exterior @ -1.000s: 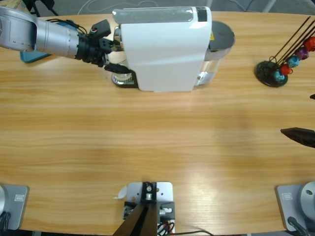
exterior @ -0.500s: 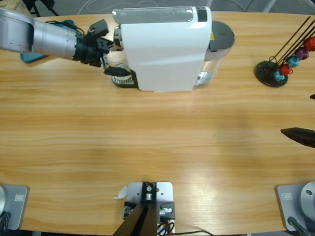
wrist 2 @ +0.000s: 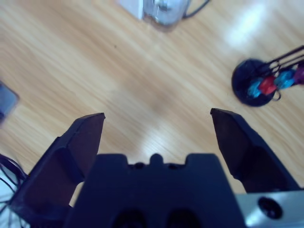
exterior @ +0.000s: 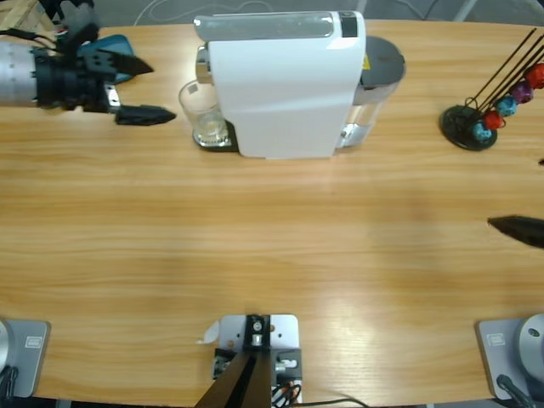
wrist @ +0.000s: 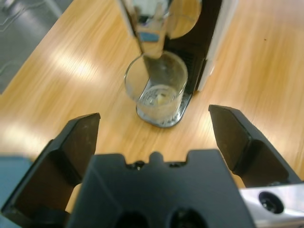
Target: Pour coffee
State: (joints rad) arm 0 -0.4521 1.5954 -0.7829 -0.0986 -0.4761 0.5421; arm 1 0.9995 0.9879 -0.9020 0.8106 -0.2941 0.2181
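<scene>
Wooden table (exterior: pixel 272 238): one glass (exterior: pixel 202 110), one coffee machine (exterior: pixel 285 81); both claws (exterior: pixel 144 89) (wrist 2: pixel 156 116) wide

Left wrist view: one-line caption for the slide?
Open left gripper faces a glass with a little pale liquid on the coffee machine's drip tray.

Layout along the surface's far edge

We see the coffee machine (exterior: pixel 285 81) at the far edge's middle, the glass (exterior: pixel 202 115) on its drip tray just left, a little pale liquid inside. The left gripper (exterior: pixel 143 89) sits apart nearer the far-left corner; the capsule stand (exterior: pixel 472 123) near the far-right corner.
</scene>
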